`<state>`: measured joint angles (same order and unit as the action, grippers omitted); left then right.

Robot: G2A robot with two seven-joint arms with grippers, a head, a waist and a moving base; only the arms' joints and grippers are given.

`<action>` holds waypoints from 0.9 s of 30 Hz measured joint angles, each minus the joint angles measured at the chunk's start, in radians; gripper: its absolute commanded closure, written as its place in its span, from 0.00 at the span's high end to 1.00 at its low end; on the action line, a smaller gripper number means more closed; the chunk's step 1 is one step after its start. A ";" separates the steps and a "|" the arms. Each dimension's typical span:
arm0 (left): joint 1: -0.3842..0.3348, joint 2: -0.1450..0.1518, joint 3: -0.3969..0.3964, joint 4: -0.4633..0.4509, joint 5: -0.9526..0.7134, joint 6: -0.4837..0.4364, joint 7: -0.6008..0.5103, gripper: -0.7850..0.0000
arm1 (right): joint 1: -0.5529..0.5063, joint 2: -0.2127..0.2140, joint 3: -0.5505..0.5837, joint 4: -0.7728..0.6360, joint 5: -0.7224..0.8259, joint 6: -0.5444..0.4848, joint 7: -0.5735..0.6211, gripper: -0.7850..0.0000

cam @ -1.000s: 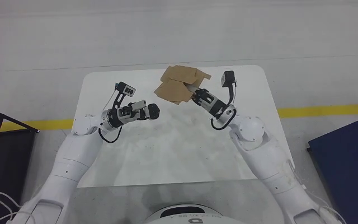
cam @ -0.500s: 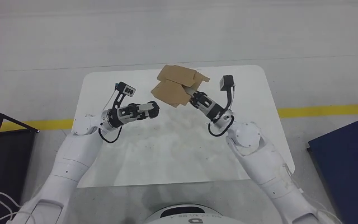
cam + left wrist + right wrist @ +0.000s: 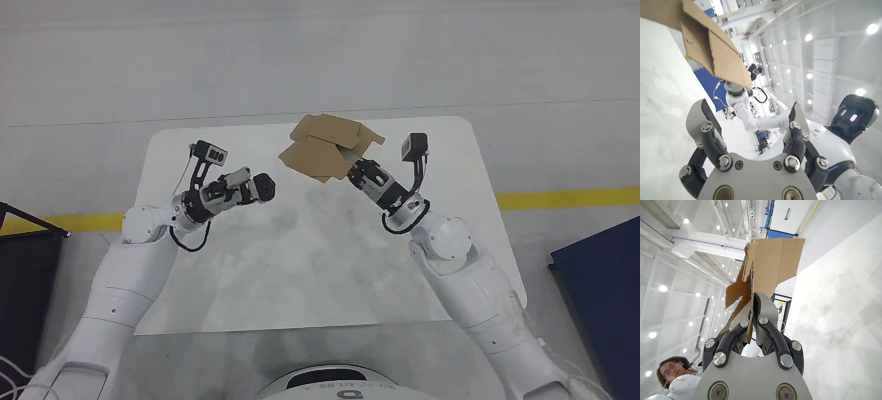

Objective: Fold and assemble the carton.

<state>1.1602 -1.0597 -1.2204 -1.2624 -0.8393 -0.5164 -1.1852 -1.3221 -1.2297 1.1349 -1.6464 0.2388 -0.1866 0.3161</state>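
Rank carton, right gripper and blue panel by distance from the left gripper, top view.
1. carton, table's far edge, beside left gripper.
2. right gripper, clamping the carton's other side.
3. blue panel, floor, far right.

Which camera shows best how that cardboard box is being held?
The right wrist view: the right hand is shut on the carton edge. The top view shows the whole carton; the left wrist view, one corner.

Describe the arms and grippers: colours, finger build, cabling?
The left arm and right arm have glossy white shells with black wrist sections and looping black cables. The left gripper and right gripper have grey metal plates with screws, black linkages, and grey fingers with ribbed black pads.
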 measured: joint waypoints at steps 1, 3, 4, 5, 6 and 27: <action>0.005 0.000 -0.008 -0.012 0.012 -0.006 0.039 1.00 | -0.002 -0.002 -0.007 -0.006 -0.044 -0.018 -0.040 0.00; 0.013 -0.003 -0.014 -0.038 0.015 -0.005 0.094 1.00 | -0.006 -0.009 -0.032 -0.023 -0.110 -0.054 -0.109 0.00; 0.017 -0.004 -0.012 -0.052 0.018 0.003 0.116 1.00 | -0.008 -0.013 -0.047 -0.028 -0.133 -0.073 -0.139 0.00; 0.020 -0.006 -0.007 -0.069 0.025 0.019 0.139 1.00 | -0.005 -0.019 -0.067 -0.027 -0.161 -0.092 -0.174 0.00; 0.022 -0.007 -0.001 -0.079 0.034 0.034 0.153 1.00 | 0.001 -0.022 -0.081 -0.021 -0.187 -0.101 -0.197 0.00; -0.048 -0.070 0.129 -0.028 0.007 0.048 0.241 0.00 | 0.069 -0.072 -0.206 0.064 -0.370 -0.118 -0.265 0.00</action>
<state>1.1126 -1.1295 -1.0913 -1.2900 -0.8327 -0.4686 -0.9438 -1.2536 -1.3018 0.9294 -1.5824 -0.1307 -0.3045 0.0513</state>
